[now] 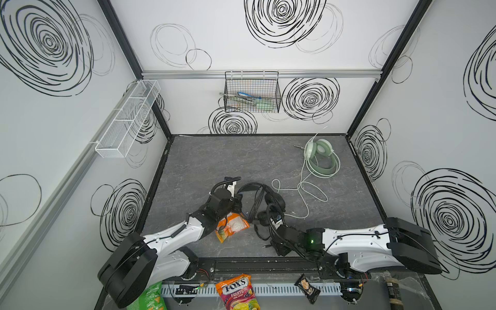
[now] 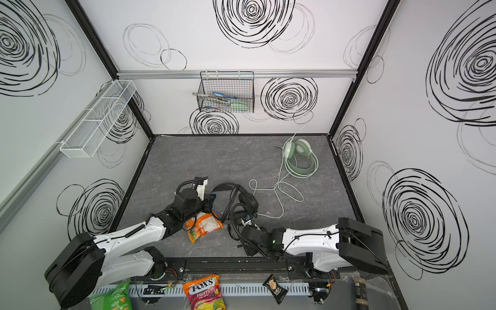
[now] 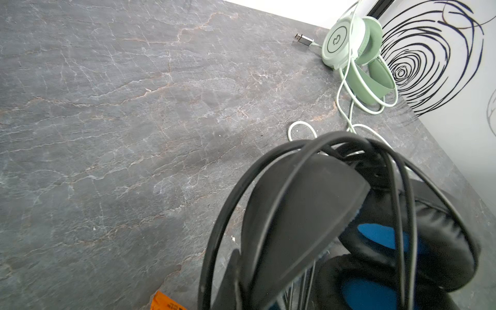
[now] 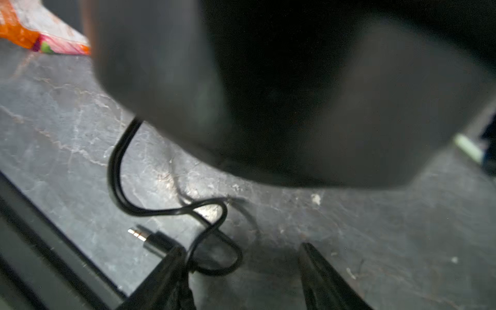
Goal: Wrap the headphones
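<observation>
The black headphones [image 1: 271, 201] [image 2: 247, 201] stand at the middle front of the table, their black cable wound in several turns over the headband [image 3: 308, 204]. My left gripper [image 1: 237, 201] is shut on that headband from the left. My right gripper [image 4: 240, 248] [image 1: 275, 246] is low at the front, open. A loose loop of the black cable [image 4: 171, 212] lies between its fingers, close to one of them, and the jack plug [image 4: 139, 234] rests just outside. A blurred black ear cup [image 4: 268, 80] hangs above. The mint-green headphones [image 1: 320, 155] [image 3: 346, 43] lie at the back right.
The mint headset's whitish cable [image 1: 303, 193] loops across the table toward the black headset. An orange snack packet [image 1: 232, 226] lies under my left wrist. A black wire basket [image 1: 252, 92] and a white mesh basket [image 1: 127, 118] hang on the walls. Candy bags [image 1: 237, 291] sit on the front ledge.
</observation>
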Controlling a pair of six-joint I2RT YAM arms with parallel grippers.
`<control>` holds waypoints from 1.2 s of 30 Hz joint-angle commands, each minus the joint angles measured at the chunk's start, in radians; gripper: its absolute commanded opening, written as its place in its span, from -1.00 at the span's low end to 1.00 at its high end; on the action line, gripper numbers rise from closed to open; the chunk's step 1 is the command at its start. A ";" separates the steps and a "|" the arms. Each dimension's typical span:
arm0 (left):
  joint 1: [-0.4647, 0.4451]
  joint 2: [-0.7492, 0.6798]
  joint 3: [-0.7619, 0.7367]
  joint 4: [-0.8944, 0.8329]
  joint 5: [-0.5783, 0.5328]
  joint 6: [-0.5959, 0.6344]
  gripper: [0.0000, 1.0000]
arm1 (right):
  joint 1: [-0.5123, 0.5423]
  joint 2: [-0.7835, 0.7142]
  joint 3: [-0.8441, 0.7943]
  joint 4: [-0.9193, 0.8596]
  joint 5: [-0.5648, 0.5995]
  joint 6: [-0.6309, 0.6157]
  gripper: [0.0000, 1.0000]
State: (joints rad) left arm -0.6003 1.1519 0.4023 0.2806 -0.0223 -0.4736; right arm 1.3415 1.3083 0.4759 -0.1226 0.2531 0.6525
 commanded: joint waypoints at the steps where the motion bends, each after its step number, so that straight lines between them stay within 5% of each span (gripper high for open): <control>1: 0.012 -0.027 0.038 0.049 0.017 -0.005 -1.00 | -0.008 0.038 0.021 0.028 -0.021 -0.012 0.20; 15: 0.022 -0.020 0.038 0.053 0.022 -0.007 -1.00 | 0.029 0.023 0.039 -0.033 0.036 -0.008 -1.00; 20: 0.029 -0.012 0.037 0.055 0.011 -0.009 -1.00 | 0.135 -0.111 0.081 -0.171 0.127 -0.004 -1.00; 25: 0.031 -0.007 0.038 0.053 -0.019 -0.007 -1.00 | 0.224 -0.181 0.132 -0.180 0.099 -0.142 -1.00; 31: 0.037 -0.006 0.029 0.069 0.013 -0.042 -1.00 | 0.276 -0.091 0.229 -0.186 0.059 -0.183 -1.00; 36: 0.078 -0.070 -0.003 0.160 0.110 -0.185 -1.00 | 0.308 0.014 0.239 -0.157 0.095 -0.124 -1.00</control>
State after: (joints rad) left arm -0.5423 1.1419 0.3931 0.2882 0.0338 -0.5488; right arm 1.6234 1.2839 0.6987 -0.2707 0.3229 0.5007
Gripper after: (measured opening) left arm 0.089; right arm 0.069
